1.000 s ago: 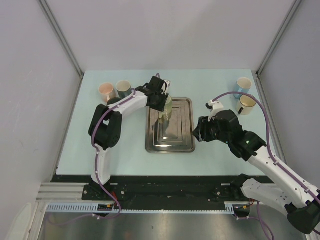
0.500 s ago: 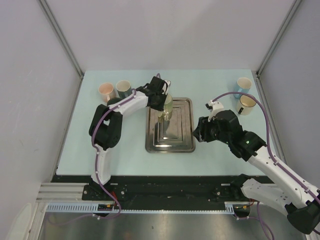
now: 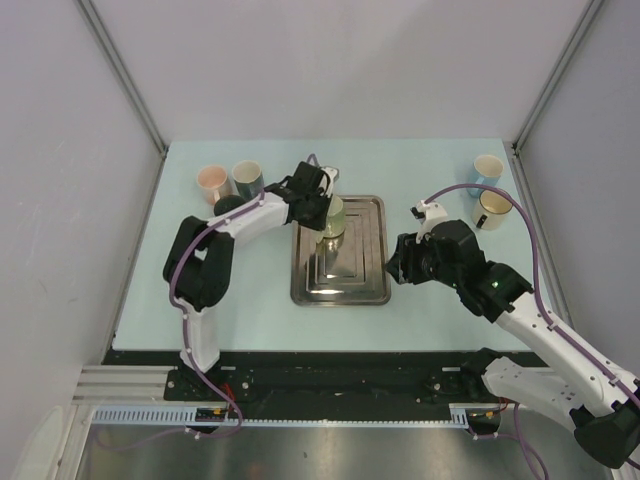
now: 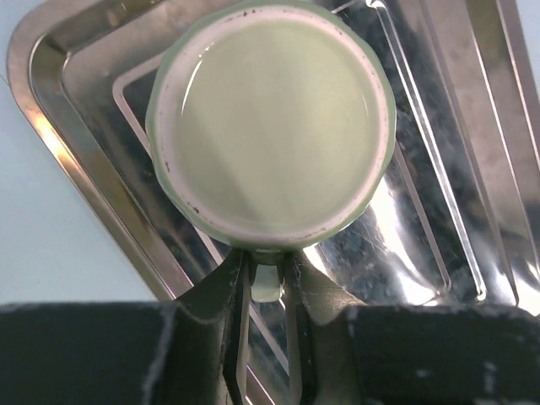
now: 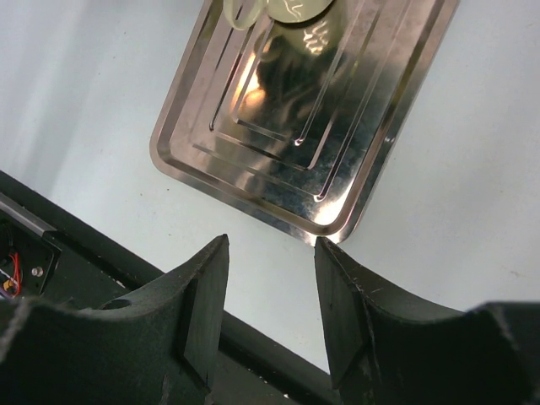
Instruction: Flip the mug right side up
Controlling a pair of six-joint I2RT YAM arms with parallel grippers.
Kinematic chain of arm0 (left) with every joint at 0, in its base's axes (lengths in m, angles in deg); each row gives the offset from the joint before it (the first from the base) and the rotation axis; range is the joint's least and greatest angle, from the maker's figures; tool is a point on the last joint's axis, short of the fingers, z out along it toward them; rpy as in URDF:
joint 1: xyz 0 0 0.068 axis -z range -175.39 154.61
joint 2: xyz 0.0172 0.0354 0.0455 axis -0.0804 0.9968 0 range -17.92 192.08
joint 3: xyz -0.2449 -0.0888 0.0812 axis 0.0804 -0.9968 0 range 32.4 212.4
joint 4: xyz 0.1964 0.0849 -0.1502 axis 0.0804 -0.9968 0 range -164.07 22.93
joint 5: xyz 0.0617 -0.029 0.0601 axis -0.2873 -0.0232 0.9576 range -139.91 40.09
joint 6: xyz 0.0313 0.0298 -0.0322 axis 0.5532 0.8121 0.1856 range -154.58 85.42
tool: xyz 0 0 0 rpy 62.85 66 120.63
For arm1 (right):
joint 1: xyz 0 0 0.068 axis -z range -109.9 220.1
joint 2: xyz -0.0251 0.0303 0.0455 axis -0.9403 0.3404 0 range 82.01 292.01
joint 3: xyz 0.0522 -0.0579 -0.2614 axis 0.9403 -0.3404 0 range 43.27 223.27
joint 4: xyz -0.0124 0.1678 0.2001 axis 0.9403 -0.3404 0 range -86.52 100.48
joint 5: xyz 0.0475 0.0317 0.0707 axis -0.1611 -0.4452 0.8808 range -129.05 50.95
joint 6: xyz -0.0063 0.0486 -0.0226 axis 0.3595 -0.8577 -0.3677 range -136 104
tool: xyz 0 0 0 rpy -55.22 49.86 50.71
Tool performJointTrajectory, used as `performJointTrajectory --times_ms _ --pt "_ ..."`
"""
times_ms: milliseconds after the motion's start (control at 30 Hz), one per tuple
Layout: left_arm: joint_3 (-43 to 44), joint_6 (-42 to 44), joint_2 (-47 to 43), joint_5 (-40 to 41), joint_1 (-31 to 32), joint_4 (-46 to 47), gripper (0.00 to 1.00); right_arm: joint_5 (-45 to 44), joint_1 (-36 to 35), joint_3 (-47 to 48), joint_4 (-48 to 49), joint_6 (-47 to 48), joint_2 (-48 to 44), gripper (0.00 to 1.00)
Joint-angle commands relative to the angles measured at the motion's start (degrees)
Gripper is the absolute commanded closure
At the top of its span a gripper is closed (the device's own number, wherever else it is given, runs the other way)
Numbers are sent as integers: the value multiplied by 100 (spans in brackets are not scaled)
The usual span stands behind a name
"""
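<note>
Six mugs in all, counting a dark one partly hidden by the left arm, one tray and two arms. Four of the mugs stand mouth up on the pale blue table (image 3: pixel 440 180): a peach mug (image 3: pixel 212 181) and a dark teal mug (image 3: pixel 247 177) touching or nearly so at the far left, and a light blue mug (image 3: pixel 487 169) with a cream mug (image 3: pixel 492 210) just in front of it at the far right. The pale green mug (image 4: pixel 270 126) is at the far end of the single steel tray (image 3: pixel 345 275), bottom up, with its flat base and pale foot ring facing the left wrist camera. I cannot tell whether it rests on the metal or hangs just above it. The left gripper (image 3: pixel 322 208) comes at it from the far left, and its two fingers (image 4: pixel 240 321) are pressed together on the mug's handle (image 4: pixel 267 283), pinching it. The right gripper (image 5: pixel 270 295) hangs by the tray's near right corner, its jaws partly spread with nothing between them, touching nothing.
</note>
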Motion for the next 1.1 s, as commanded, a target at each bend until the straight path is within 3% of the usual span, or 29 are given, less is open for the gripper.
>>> performJointTrajectory --times_ms 0,300,433,500,533,567,667,833,867,967,1067 --pt "-192 -115 -874 -373 75 530 100 -75 -61 254 184 -5 17 50" --pt "-869 -510 -1463 -821 75 1153 100 -242 -210 245 211 -49 96 50" --pt "-1369 -1350 -1744 -1741 -48 1882 100 -181 -228 263 263 -136 9 50" --pt "-1957 -1931 -1894 -2235 -232 2934 100 -137 -236 263 272 -180 -79 50" --pt "-2203 -2622 -2042 -2707 -294 3391 100 -137 -228 245 289 -207 -123 51" --pt "-2684 -2985 -2096 -2877 -399 4396 100 37 -236 245 298 -259 -158 50" --pt "-3415 -4296 -2193 -3316 -461 6261 100 275 -219 245 360 -391 -351 50" --pt "-4208 -6279 -2141 -3318 -461 8911 100 706 -166 228 526 -558 -737 48" --pt "-4453 -6555 -2097 -3275 -444 9890 100 768 -149 193 597 -611 -808 47" --pt "-4849 -7330 -1991 -2932 -348 11300 100 1249 -9 -140 1053 -962 -1168 44" --pt "-5018 -7419 -2122 -2686 -163 11605 100 1908 246 -457 1624 -1497 -1266 41"
